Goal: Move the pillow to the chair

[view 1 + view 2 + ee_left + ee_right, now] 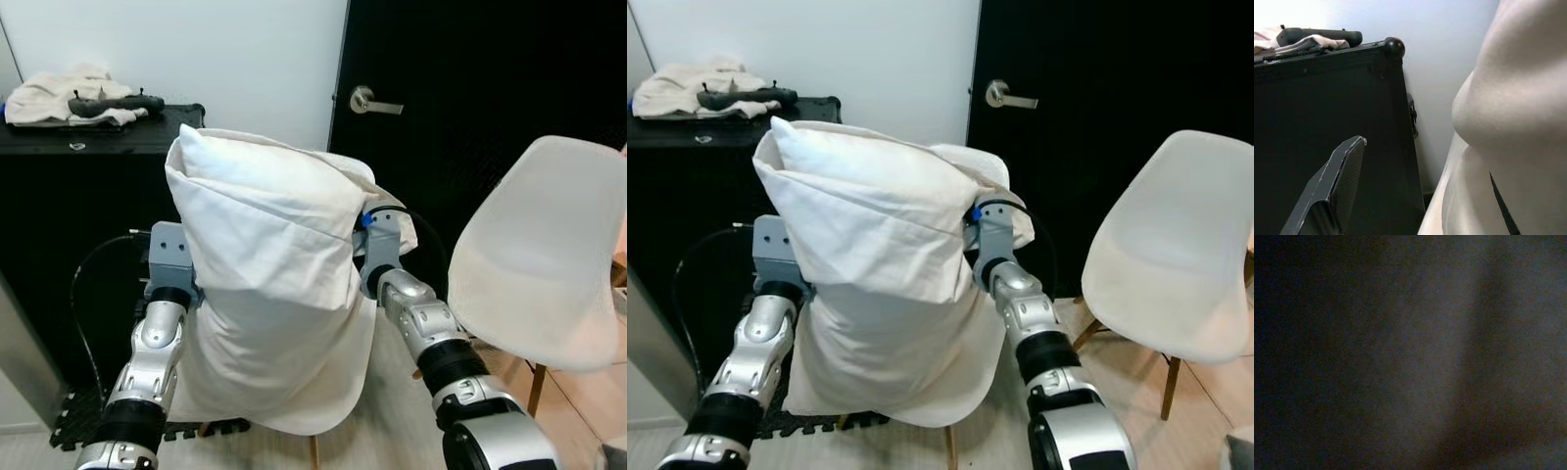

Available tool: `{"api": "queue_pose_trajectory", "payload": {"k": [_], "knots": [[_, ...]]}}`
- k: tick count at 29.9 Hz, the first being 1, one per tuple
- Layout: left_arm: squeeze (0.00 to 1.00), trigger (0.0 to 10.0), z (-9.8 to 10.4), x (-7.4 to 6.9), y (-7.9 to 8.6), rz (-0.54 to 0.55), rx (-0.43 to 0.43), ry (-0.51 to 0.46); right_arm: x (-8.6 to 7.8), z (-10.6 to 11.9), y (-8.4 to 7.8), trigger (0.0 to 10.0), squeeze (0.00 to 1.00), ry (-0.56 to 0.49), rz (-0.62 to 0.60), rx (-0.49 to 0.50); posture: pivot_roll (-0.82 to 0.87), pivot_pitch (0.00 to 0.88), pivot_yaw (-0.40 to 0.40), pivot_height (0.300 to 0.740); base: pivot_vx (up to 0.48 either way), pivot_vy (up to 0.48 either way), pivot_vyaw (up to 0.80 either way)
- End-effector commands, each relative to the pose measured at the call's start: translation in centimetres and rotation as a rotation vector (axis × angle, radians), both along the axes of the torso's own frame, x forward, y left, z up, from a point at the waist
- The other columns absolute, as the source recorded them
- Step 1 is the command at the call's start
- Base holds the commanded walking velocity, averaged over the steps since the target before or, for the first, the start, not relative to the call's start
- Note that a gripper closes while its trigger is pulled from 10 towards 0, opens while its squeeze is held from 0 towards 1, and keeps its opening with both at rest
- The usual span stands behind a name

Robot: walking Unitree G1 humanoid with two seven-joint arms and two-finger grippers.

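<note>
A large white pillow is held upright in front of me, pressed between my two arms. My left arm is against its left side and my right arm against its right side; the pillow hides both sets of fingers in the eye views. In the left wrist view my left gripper stands open: one black finger is free in the air, while pillow fabric lies over the other side. The right wrist view is dark and blurred. The white shell chair on wooden legs stands to the pillow's right.
A black cabinet stands at the left with a folded cloth and a dark controller on top. A black door with a silver lever handle is behind. A black foam mat lies on the floor.
</note>
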State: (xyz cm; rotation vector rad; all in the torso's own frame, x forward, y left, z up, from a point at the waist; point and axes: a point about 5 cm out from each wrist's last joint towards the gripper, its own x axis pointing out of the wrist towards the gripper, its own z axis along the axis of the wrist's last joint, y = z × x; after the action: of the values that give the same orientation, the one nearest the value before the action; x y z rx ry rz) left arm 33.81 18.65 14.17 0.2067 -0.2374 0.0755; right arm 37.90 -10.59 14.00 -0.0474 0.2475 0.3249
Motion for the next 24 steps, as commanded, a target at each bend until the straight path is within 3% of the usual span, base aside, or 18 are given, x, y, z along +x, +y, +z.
{"api": "queue_pose_trajectory", "payload": {"k": [1,7,16,24], "knots": [[0.0,10.0,-0.1,0.0,-0.2,-0.009,0.027,0.002,-0.5,-1.1,0.8,10.0,0.0,0.037,0.051,-0.045,0.14,0.0,-0.062,0.605,0.0,0.0,0.0],[0.0,10.0,-0.1,-0.1,-0.1,-0.007,0.028,-0.003,-0.5,-1.5,0.5,10.0,0.0,0.042,0.044,-0.094,0.14,0.0,-0.062,0.58,0.0,0.0,0.0],[0.0,10.0,-0.6,-0.3,-1.3,-0.068,-0.003,-0.002,-0.6,-2.8,-2.5,10.0,0.0,0.098,-0.058,-0.188,0.14,0.0,-0.057,0.545,0.0,0.0,0.0],[0.0,10.0,0.0,-0.2,-2.2,-0.119,-0.045,-0.026,-0.8,-3.5,-3.7,10.0,0.0,0.111,-0.094,-0.252,0.14,0.0,-0.051,0.52,0.0,0.0,0.0]]}}
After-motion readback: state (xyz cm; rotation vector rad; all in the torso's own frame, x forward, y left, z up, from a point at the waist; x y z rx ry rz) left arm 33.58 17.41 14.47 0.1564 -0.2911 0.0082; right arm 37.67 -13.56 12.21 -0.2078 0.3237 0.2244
